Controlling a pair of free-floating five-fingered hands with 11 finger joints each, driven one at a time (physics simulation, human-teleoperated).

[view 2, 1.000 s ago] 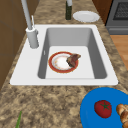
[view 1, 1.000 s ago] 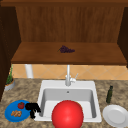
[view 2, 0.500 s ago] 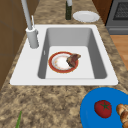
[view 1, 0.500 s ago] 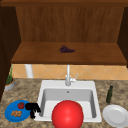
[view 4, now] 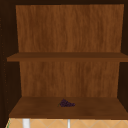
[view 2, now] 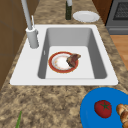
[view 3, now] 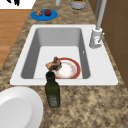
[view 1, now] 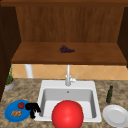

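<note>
Counter: granite around a white sink (view 1: 42, 92)
Left hand (view 1: 32, 108): just beside blue plate (view 1: 10, 112), near tomato (view 1: 21, 105); long axis roughly level; fingers curled downward, grasping nothing

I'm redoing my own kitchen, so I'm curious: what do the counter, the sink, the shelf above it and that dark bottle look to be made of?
Counter: speckled brown and tan, like polished granite or a laminate copy.
Sink: plain matte white, perhaps ceramic or composite; no metallic shine.
Shelf: brown with streaky grain, so wood or veneer.
Bottle: dark green and slightly glossy, probably glass.
</note>
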